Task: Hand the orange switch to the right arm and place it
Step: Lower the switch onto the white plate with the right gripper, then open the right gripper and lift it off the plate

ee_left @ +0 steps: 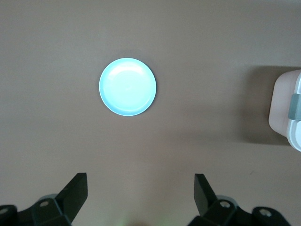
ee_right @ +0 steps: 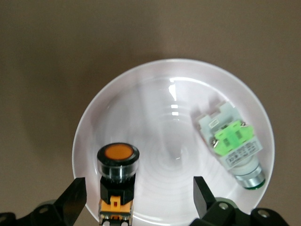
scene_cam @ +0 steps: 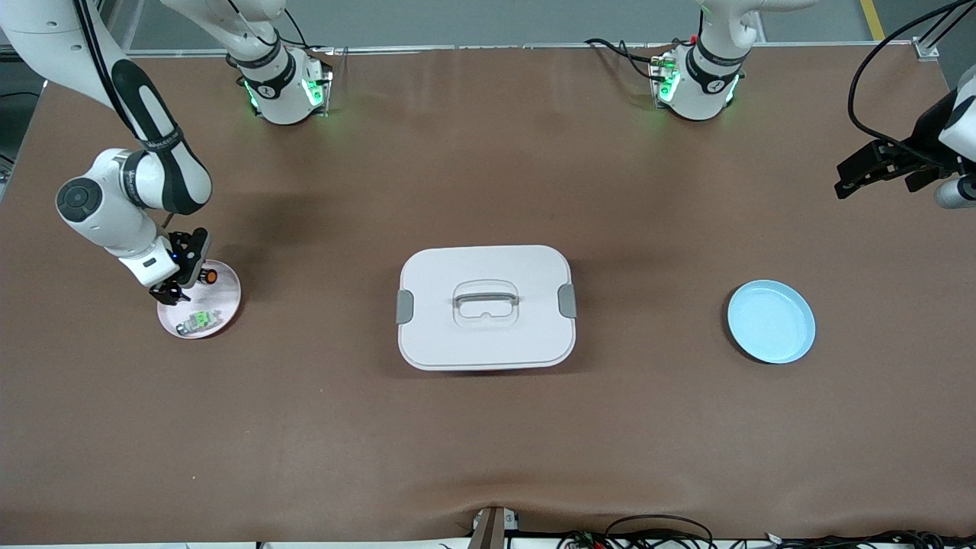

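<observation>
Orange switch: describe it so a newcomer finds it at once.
Find the pink plate at the right arm's end of the table, under the right gripper. The orange switch lies on it: black body, round orange cap, unlike the green-and-clear switch alongside.

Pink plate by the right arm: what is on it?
On the pink plate lie the orange switch and a green switch, apart. The open right gripper hovers over the orange one. Its lower end is out of frame.
</observation>
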